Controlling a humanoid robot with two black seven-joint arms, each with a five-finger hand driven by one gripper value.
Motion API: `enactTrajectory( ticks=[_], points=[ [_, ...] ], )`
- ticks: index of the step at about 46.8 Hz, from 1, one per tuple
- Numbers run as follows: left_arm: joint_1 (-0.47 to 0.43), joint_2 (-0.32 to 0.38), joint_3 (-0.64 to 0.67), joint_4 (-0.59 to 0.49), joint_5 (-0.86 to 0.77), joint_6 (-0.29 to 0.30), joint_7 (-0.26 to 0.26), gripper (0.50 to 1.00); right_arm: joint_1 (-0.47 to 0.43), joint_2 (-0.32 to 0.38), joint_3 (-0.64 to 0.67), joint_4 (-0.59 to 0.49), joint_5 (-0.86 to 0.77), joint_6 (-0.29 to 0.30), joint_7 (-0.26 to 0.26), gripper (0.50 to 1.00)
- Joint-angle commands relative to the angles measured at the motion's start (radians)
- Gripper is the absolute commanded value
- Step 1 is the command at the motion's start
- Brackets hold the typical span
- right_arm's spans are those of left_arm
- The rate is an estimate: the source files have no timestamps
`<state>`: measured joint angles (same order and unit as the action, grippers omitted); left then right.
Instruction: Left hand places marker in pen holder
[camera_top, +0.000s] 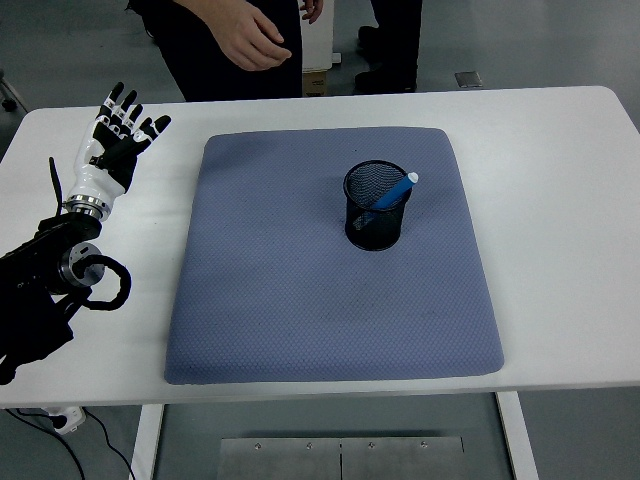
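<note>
Blue marker (392, 193) leans inside the mesh pen holder (377, 205); left hand (113, 145) empty, fingers spread wide.

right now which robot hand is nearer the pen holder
Left. The left robot hand is open over the table's left side, off the mat, well left of the pen holder. The right robot hand is not in view.

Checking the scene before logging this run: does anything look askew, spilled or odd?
Nothing stands out. The blue marker leans inside the upright black mesh pen holder on the grey mat, which lies flat. The left hand is open over the white table.
</note>
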<state>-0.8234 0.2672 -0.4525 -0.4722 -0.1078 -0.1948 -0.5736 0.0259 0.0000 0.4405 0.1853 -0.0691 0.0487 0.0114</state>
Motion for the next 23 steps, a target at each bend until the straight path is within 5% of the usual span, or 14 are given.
enactTrajectory(
  ticks=[1,23],
  points=[
    [0.003,-0.002,0.0,0.0,-0.003,0.0,0.0,1.0,0.002,0.0,0.001,0.003,0.008,0.002,-0.004,1.0],
    [0.017,-0.003,-0.002,-0.003,-0.006,-0.003,0.0,1.0,-0.001,0.0,0.004,0.005,0.008,0.003,-0.004,1.0]
  ],
)
